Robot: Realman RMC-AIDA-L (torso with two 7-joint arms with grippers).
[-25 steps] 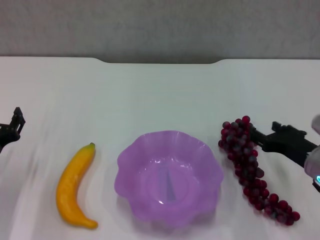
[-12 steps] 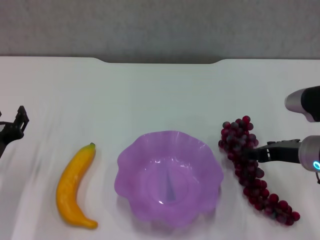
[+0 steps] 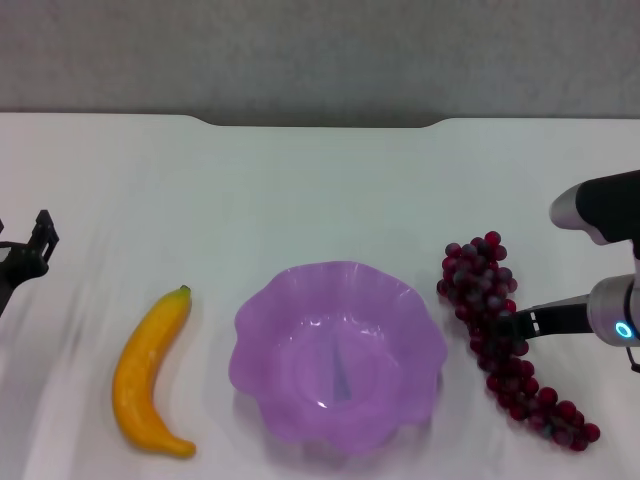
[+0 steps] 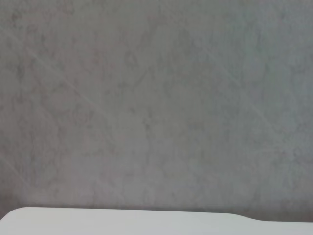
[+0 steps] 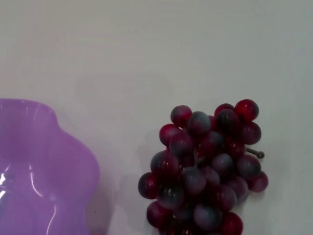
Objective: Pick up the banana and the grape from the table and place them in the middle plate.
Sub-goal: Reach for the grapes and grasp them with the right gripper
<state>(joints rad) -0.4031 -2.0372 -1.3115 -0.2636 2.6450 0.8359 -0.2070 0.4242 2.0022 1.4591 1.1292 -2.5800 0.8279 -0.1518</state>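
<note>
I have the right gripper (image 3: 512, 324) reaching in from the right edge, its dark tip against the middle of the grape (image 3: 505, 335) bunch; I cannot tell whether its fingers are apart or clamped. The grape lies on the white counter (image 3: 320, 190) just right of the middle plate (image 3: 338, 352), widest at its far end and tapering toward the near right. My right wrist camera shows the fat end of the bunch beside the purple scalloped rim. The banana (image 3: 152, 372) lies left of the plate, stem pointing far. The left gripper (image 3: 28, 257) sits at the far left edge, fingers spread, well apart from the banana.
</note>
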